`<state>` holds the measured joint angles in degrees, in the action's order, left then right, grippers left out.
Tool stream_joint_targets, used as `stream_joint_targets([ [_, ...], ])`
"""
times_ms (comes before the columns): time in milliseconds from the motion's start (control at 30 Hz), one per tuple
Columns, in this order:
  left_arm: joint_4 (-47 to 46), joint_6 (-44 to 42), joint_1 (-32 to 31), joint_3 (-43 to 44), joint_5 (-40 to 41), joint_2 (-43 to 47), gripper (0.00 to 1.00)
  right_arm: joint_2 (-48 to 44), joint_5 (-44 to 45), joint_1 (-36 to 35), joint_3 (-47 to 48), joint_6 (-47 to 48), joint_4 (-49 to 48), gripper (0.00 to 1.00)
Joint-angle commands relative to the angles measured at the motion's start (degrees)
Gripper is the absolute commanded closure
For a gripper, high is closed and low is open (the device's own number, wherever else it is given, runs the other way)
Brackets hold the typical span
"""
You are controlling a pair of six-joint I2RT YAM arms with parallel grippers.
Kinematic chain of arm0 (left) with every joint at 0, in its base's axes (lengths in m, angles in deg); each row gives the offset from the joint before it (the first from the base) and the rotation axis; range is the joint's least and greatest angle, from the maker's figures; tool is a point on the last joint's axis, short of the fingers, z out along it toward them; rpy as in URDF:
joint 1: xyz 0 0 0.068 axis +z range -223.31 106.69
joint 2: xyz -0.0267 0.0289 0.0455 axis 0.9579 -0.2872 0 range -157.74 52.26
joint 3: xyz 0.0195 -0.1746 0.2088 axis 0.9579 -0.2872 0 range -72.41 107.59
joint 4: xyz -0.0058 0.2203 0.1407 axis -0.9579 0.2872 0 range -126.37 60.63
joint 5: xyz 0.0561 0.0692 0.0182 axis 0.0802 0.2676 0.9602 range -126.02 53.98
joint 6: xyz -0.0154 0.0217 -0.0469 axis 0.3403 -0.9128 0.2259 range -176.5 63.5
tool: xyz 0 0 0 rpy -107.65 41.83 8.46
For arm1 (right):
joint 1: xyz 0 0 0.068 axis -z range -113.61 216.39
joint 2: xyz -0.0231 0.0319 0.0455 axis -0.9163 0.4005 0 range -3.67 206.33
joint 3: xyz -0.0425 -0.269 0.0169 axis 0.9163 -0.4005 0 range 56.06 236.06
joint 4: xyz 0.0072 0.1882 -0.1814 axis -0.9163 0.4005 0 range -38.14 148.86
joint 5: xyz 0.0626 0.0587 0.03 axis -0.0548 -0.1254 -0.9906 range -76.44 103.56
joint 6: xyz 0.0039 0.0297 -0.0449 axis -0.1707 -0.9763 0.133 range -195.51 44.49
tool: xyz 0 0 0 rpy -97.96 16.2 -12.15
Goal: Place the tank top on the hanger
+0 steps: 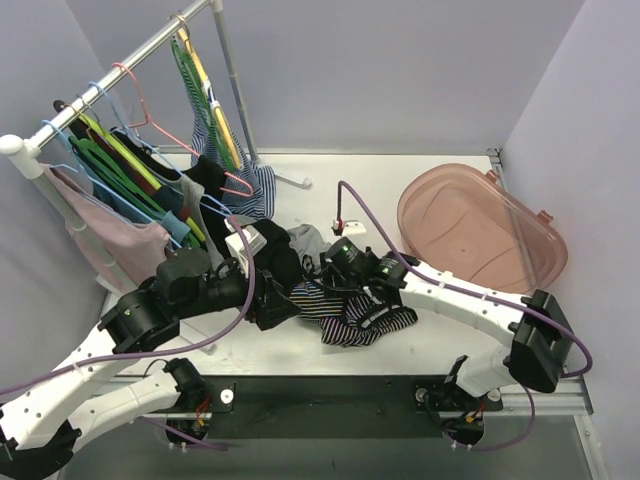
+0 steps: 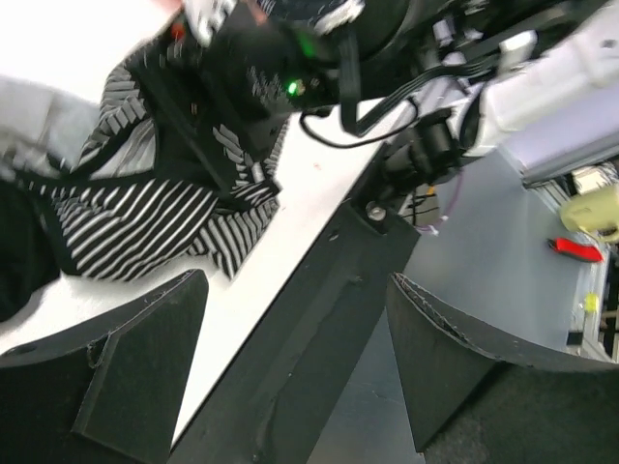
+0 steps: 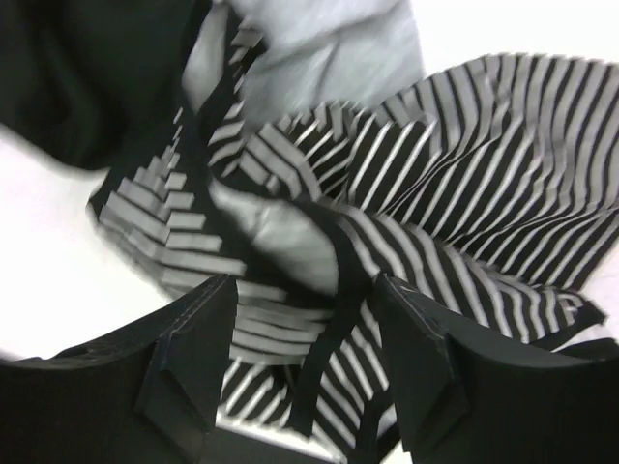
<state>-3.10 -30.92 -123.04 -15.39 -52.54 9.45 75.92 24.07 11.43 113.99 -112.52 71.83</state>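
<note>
The tank top lies crumpled on the white table, its black-and-white stripes and dark straps showing. My right gripper hovers just over its far end. In the right wrist view the right gripper is open, with a dark strap of the tank top lying between the jaws, not clamped. My left gripper is at the top's left edge. In its own view the left gripper is open and empty over the table's front edge, with the tank top at upper left. Green hangers hang on the rack.
A clothes rack at back left carries a pink wire hanger, a yellow hanger, a blue-and-white striped garment and a pink garment. Black cloth and grey cloth lie by the top. A pink tub sits at right.
</note>
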Motion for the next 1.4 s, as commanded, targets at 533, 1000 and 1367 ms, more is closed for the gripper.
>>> stream_joint_targets([
  [533,-17.53,13.52,-1.77,-15.96,22.75,-6.67,0.15,-3.46,17.71,0.47,-5.19,-3.33,8.42,0.88],
  [1000,-31.7,11.16,-0.45,-9.91,27.76,-32.05,0.25,-16.92,11.56,2.05,-11.96,5.02,3.85,1.0],
  [1367,-34.6,8.61,1.13,-2.97,22.66,-43.93,0.28,-17.36,10.5,1.7,-13.28,4.23,2.53,1.0],
])
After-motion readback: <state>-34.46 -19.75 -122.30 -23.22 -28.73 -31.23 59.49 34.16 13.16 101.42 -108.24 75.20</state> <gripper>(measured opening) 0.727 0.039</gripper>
